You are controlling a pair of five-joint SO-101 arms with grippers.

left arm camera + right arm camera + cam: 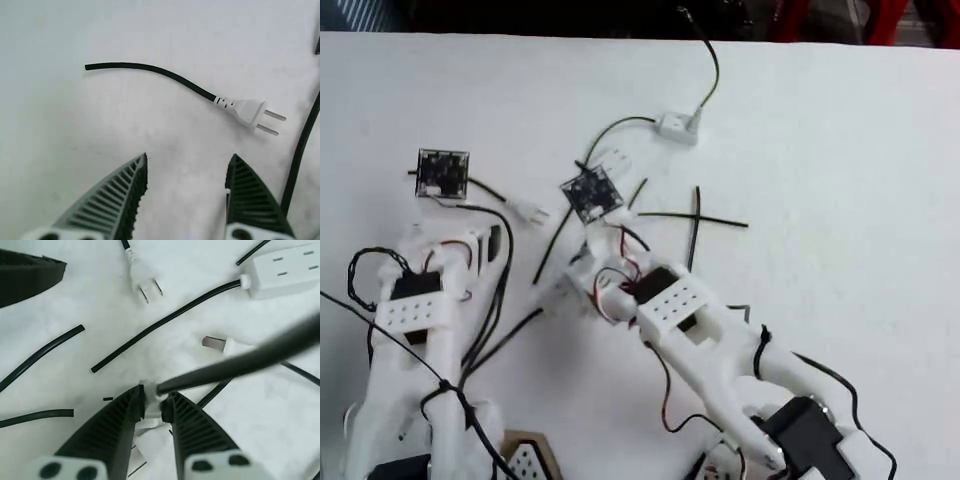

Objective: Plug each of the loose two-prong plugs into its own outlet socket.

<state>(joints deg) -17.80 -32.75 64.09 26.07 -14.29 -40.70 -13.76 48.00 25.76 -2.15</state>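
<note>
The right gripper [153, 399] pinches a white plug [151, 411] — presumably to carry it to the outlet strip [287, 270] — while the left gripper [187, 170] gapes wide (unladen) near a loose plug [245, 110].

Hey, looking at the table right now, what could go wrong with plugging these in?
The right tool pinches the held plug at its very tips, so it may twist or slip when pushed into the outlet. Its cord passes over a second plug and might drag it. A black cable runs beside the open left tool, which could catch it when closing on the loose plug.
</note>
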